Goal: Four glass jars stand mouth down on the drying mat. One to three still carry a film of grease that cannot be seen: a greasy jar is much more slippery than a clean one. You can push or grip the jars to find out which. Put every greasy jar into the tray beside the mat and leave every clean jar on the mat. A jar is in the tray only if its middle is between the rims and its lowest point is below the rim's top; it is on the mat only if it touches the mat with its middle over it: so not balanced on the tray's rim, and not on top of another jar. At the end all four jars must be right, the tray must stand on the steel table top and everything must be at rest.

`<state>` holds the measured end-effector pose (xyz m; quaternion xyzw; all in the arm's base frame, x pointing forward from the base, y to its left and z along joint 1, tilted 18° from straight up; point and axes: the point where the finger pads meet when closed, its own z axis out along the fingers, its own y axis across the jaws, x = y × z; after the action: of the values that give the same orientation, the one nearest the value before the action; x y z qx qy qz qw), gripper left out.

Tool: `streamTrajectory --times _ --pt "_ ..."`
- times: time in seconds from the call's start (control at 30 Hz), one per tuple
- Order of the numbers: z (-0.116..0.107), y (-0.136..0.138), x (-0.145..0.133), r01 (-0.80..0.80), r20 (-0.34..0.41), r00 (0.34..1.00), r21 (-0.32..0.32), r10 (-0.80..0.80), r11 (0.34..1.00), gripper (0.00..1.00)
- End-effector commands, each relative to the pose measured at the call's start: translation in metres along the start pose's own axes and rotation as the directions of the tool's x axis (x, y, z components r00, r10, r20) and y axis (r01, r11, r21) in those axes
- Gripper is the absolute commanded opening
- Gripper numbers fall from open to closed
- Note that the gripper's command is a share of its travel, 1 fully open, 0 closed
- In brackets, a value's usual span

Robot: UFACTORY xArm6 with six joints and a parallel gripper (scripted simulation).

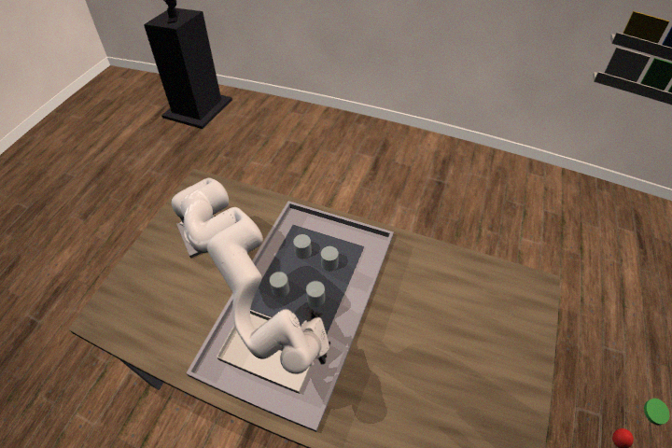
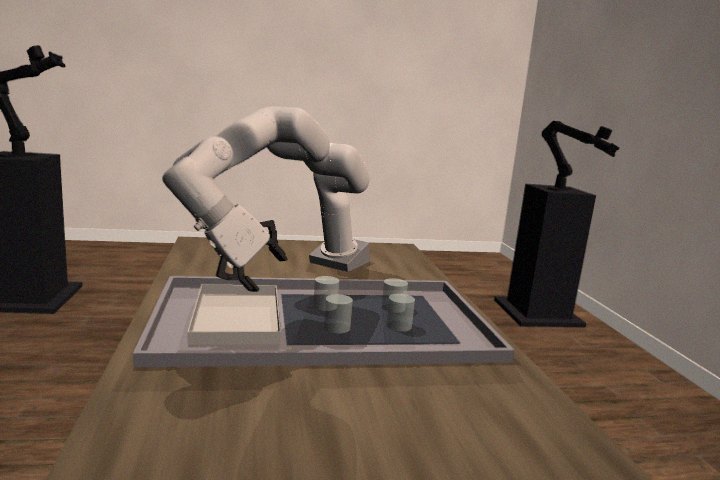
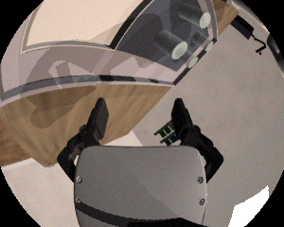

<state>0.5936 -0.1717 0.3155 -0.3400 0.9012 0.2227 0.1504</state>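
Four pale glass jars stand mouth down on the dark drying mat (image 1: 350, 250) (image 2: 429, 335). Two are nearer the arm's base, one at the tray side (image 1: 278, 285) (image 2: 326, 293) and one at the far end (image 1: 301, 245) (image 2: 395, 289). Two are farther from the base, one at the tray side (image 1: 315, 294) (image 2: 338, 314) and one at the far end (image 1: 329, 258) (image 2: 400, 314). The cream tray (image 1: 242, 357) (image 2: 233, 337) (image 3: 62, 24) beside the mat holds no jar. My gripper (image 2: 267, 272) (image 3: 139, 105) is wide open and empty, tilted, above the tray area. Grease cannot be seen.
Mat and tray lie on the steel table top (image 1: 204, 364) (image 2: 168, 339), which has a raised rim (image 2: 372, 356) all round. The wooden table (image 1: 453, 316) (image 2: 344, 418) extends beyond it. The arm's base (image 2: 338, 257) stands behind the steel top.
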Motion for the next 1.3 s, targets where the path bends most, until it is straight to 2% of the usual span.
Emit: streamTrajectory --times 0.0,1.1,1.27 --pt "-0.002 0.001 -0.001 0.003 0.002 1.0 0.004 -0.003 1.0 1.0" --pt "-0.002 0.001 -0.001 0.003 0.002 1.0 0.004 -0.003 1.0 1.0" --pt "0.01 0.031 0.007 0.029 -0.018 0.999 -0.007 -0.029 1.0 1.0"
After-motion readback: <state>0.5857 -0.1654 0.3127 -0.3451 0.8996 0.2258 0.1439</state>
